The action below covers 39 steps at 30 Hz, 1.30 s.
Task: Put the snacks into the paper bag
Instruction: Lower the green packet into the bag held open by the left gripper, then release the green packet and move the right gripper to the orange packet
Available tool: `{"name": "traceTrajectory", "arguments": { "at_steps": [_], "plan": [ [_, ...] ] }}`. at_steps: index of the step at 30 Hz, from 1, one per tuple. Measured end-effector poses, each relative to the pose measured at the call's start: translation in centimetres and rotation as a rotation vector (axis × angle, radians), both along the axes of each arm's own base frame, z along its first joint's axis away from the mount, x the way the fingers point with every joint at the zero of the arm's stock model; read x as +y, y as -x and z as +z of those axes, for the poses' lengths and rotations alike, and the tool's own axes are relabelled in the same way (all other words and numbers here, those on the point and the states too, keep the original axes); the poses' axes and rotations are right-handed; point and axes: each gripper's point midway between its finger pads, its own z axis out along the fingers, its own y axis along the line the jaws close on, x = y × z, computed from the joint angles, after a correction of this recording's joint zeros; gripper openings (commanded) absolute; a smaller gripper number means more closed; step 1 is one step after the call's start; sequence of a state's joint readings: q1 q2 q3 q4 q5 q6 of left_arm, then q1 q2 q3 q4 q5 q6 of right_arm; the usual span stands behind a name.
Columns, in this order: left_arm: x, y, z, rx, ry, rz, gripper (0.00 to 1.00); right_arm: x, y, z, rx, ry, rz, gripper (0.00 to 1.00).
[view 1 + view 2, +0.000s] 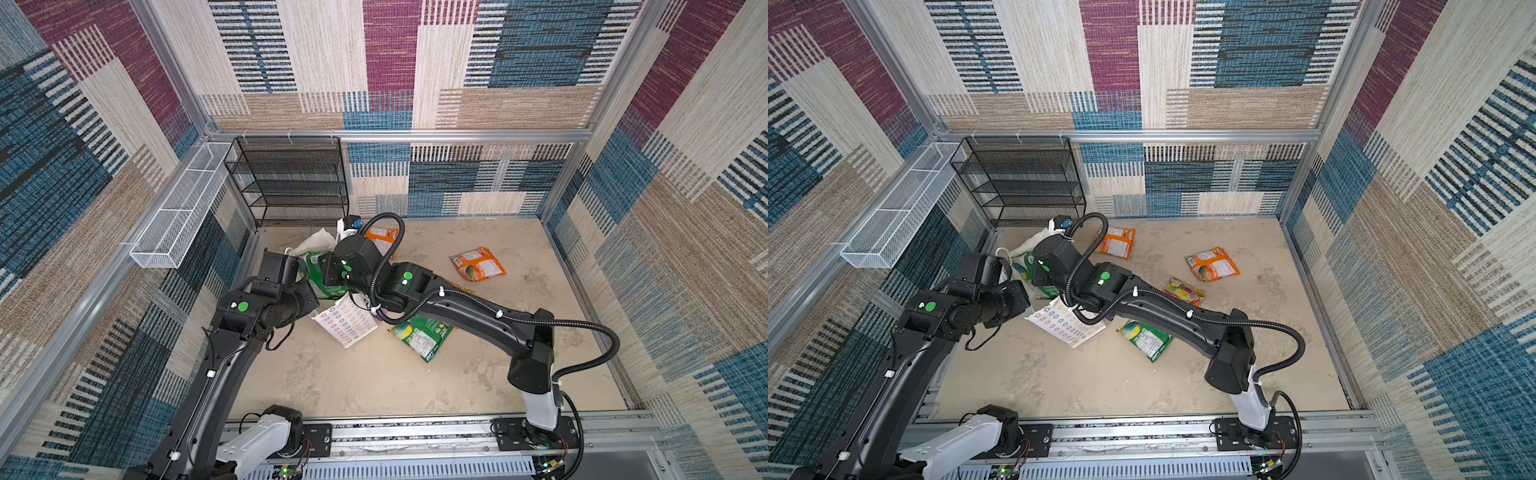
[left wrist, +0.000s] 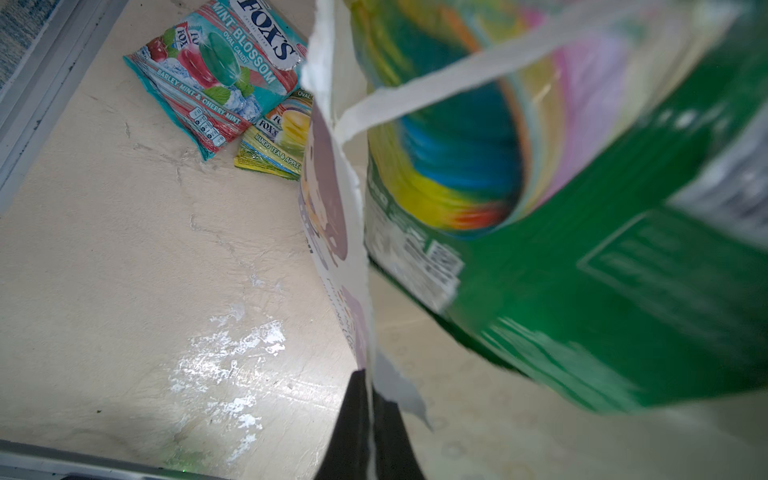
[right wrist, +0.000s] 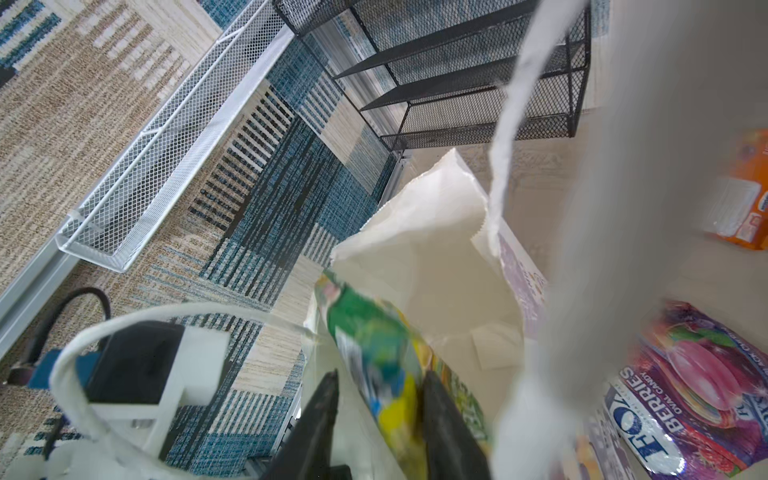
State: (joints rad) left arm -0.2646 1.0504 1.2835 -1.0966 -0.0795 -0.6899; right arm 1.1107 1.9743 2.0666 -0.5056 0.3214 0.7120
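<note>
**Green packet** (image 3: 374, 353): in the mouth of the bag (image 3: 415, 232), blurred, between the two fingers of the right gripper (image 3: 380, 376). The jaws stand moderately parted. A gap shows between one finger and the packet, so no grip is seen. In the left wrist view the packet fills the space just inside the bag's rim.

**Bag**: in both top views it lies tilted at left-centre of the table (image 1: 374, 374), starred face up. Its mouth points to 11 o'clock and its base to 5 o'clock.

**Left gripper** (image 2: 370, 382): clamped tight, with the bag's rim pinched between its fingers. Its arm reaches the bag from 8 o'clock. The right arm comes over the mouth from 4 o'clock.

**Loose snacks on the table:**
- The second green packet (image 1: 422, 334) lies at 3 o'clock of the bag's base, near it.
- The near orange packet (image 1: 382, 237) lies at 2 o'clock of the mouth.
- The far orange packet (image 1: 478, 264) lies at 3 o'clock of the mouth, well apart.
- The purple packet (image 3: 698, 390) lies just beside the bag.
- The teal packet (image 2: 216, 79) and the yellow packet (image 2: 278, 141) touch each other, and the yellow one is partly hidden behind the bag.

**Surroundings**: the rack (image 1: 291, 178) stands at 12 o'clock of the bag against the back wall. The basket (image 1: 178, 212) hangs at 10 o'clock on the side wall.
</note>
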Motion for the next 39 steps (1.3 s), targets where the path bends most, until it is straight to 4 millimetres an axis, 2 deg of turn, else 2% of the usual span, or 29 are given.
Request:
{"name": "traceTrajectory", "arguments": {
  "at_steps": [8,11,13,16,18,21,22,25,26,29,32,35,39],
  "plan": [
    [0.2,-0.1,-0.1,0.000,-0.011,0.010,0.00,-1.4,1.4,2.8,-0.054,-0.030,0.054,0.70],
    [0.2,-0.2,-0.3,0.007,-0.015,0.006,0.00,-2.1,2.3,4.7,-0.092,-0.044,0.097,0.79],
    [0.2,-0.3,-0.5,0.013,-0.019,0.002,0.00,-3.3,3.1,6.3,-0.129,-0.054,0.115,0.86],
    [0.1,-0.4,-0.5,0.013,-0.027,-0.010,0.00,-5.9,4.0,9.0,-0.202,-0.071,0.117,0.96],
    [0.0,-0.4,-0.5,0.014,-0.029,-0.024,0.00,-8.3,4.1,9.9,-0.243,-0.057,0.085,0.98],
    [-0.2,-0.5,-0.7,0.015,-0.030,-0.043,0.00,-13.5,1.7,10.4,-0.268,-0.052,-0.030,0.98],
    [-0.2,-0.5,-0.9,0.018,-0.037,-0.051,0.00,-16.0,0.3,9.9,-0.266,-0.039,-0.091,0.99],
    [-0.3,-0.9,-1.5,0.017,-0.054,-0.075,0.00,-21.9,-2.7,7.6,-0.230,-0.009,-0.242,0.99],
    [-0.4,-0.9,-1.8,0.017,-0.057,-0.082,0.00,-24.4,-3.9,6.2,-0.203,0.005,-0.304,0.99],
    [-0.5,-1.0,-2.4,0.010,-0.065,-0.109,0.00,-29.6,-6.4,2.5,-0.129,0.028,-0.441,0.99],
    [-0.9,-0.9,-2.5,0.001,-0.058,-0.136,0.00,-34.2,-8.3,-1.8,-0.034,0.041,-0.558,0.99],
    [-1.3,-1.0,-1.7,-0.023,-0.035,-0.149,0.00,-37.2,-9.4,-5.6,0.046,0.042,-0.636,0.99],
    [-1.8,-1.0,-0.3,-0.053,-0.005,-0.165,0.00,-39.5,-11.5,-11.0,0.152,0.093,-0.709,0.99]
  ]
}}
